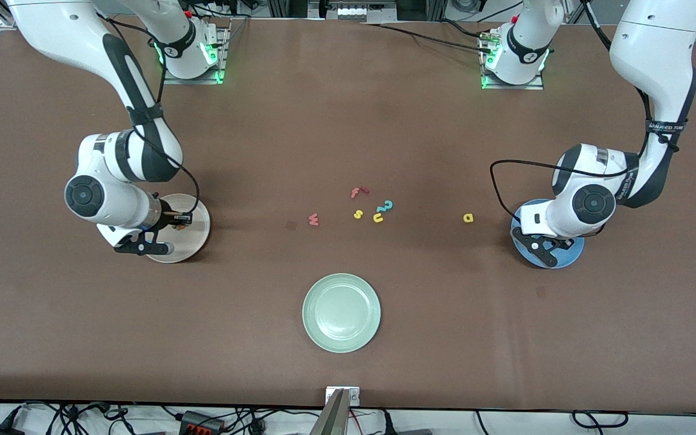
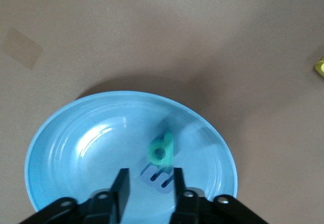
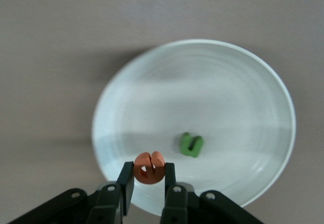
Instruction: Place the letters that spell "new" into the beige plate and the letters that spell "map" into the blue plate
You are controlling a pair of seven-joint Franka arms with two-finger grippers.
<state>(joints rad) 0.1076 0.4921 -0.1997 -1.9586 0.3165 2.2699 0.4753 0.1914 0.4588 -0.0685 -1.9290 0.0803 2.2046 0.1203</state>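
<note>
The blue plate (image 2: pixel 76 148) lies at the left arm's end of the table (image 1: pixel 573 256). In it are the blue "m" (image 2: pixel 158 176) and, blurred, the teal "p" (image 2: pixel 162 150) just past the fingertips. My left gripper (image 2: pixel 149 186) hangs open over this plate, with nothing between its jaws. My right gripper (image 3: pixel 148 176) is shut on the orange "e" (image 3: pixel 149 167) above the beige plate (image 3: pixel 228 92), where the green "n" (image 3: pixel 192 145) lies. The red-pink "w" (image 1: pixel 313 220) and yellow "a" (image 1: pixel 468 218) lie on the table.
Mid-table lie a red "f" (image 1: pixel 359 192), a yellow "s" (image 1: pixel 357 214), a yellow "u" (image 1: pixel 377 217) and a teal curly shape (image 1: pixel 386 206). A pale green plate (image 1: pixel 341 312) sits nearer the front camera than these.
</note>
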